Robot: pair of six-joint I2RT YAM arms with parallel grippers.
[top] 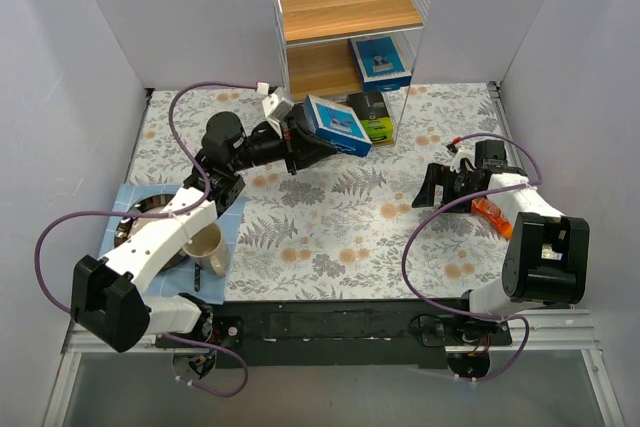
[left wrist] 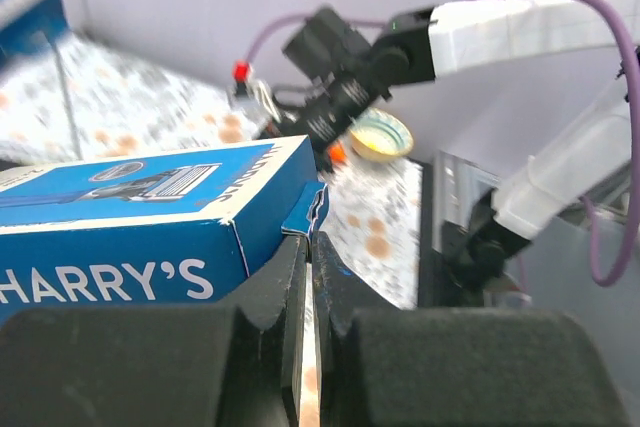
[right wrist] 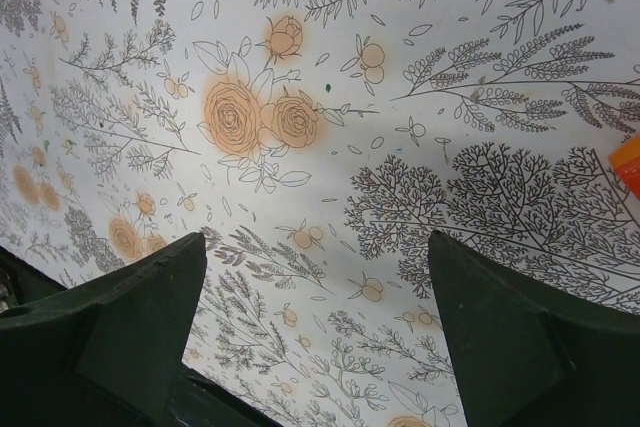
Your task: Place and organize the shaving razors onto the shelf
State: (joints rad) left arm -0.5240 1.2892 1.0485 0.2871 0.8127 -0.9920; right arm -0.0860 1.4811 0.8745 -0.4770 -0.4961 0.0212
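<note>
The shaving razor box (top: 335,125), blue card with the name Harry's and a razor pictured on its face, is in the air in front of the shelf (top: 345,7), near its lower part and above the floral tablecloth (top: 330,227). The left gripper (top: 305,137) has its jaws pressed almost together on a thin edge at one corner of the box, and in the wrist view a small card flap looks bent just where the fingers (left wrist: 285,277) meet it. A second razor pack (top: 380,59) is already on a lower board of the shelf, at the right side; which tier exactly I cannot tell. A dark pack with green (top: 372,115) lies at the foot of the shelf. The right gripper (top: 428,190) hangs spread wide and empty over the cloth, near an orange packet (top: 490,212). I judge the box to be light and hollow, stiff along its faces but easy to crush at corners and flaps, with a glossy surface that may slide between the pads. A hold on only one corner lets the box swing or twist, so it should be moved slowly. A safer hold would be across the thin sides near the middle of a long edge, with moderate pressure, so the box stays level when it goes between the wires onto the board beside the other pack
</note>
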